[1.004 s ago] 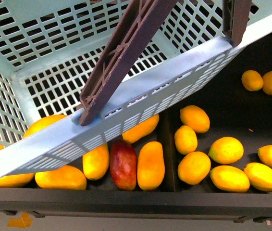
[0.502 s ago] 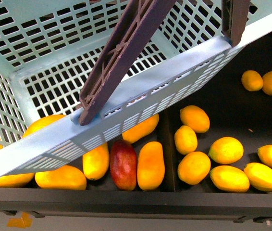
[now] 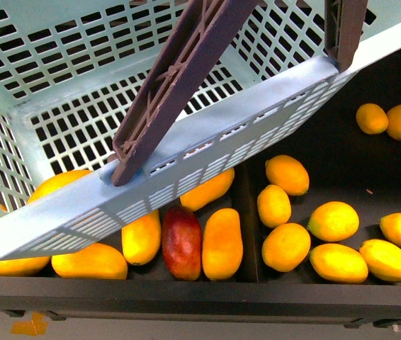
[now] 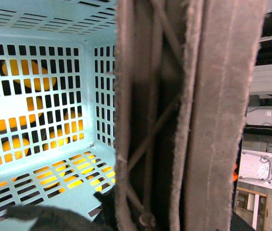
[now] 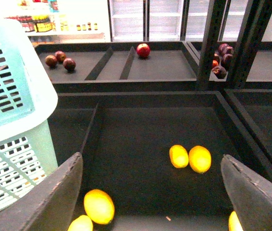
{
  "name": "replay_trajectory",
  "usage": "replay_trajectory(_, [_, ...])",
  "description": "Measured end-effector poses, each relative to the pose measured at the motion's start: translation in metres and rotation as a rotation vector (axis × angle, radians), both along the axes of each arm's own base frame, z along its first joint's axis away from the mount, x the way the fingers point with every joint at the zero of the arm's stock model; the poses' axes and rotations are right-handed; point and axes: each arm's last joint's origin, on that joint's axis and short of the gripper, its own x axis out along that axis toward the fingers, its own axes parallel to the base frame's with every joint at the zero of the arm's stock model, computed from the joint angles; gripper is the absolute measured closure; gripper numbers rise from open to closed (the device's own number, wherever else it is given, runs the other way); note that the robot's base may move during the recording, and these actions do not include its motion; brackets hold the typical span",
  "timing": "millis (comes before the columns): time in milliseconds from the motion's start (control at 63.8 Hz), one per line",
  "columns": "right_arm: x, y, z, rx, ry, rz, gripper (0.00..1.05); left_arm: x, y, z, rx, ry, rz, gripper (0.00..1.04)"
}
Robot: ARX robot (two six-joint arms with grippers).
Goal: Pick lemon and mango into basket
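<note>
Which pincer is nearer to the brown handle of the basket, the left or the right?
Left. The left pincer sits right at the brown handle, which fills its wrist view. The right pincer hangs open over the lemons, beside the basket.

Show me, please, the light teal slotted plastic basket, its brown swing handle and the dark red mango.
light teal slotted plastic basket (image 3: 257, 103), front view, solid near rim.
brown swing handle (image 3: 178, 78), front view, middle of the bar.
dark red mango (image 3: 181, 244), front view, middle of its skin.

Black divided display bins (image 5: 141, 99) stretch ahead in rows, and brightly lit glass-door coolers (image 5: 165, 19) line the back wall.
</note>
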Motion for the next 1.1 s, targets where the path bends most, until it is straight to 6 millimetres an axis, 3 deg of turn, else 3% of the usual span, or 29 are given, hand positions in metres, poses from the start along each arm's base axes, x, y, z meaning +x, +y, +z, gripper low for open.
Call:
replay_trajectory(63, [0.000,0.000,0.000,0.000,0.000,-0.003,0.07,0.000,0.000,0.000,-0.002,0.002,0.000,0.91])
replay_trajectory(1051, [0.000,0.000,-0.001,0.001,0.003,0.001,0.09,0.003,0.004,0.001,0.023,-0.015,0.021,0.91])
replay_trajectory(1098, [0.005,-0.001,-0.003,0.042,0.121,-0.051,0.09,0.002,0.004,0.001,0.018,-0.012,0.016,0.91])
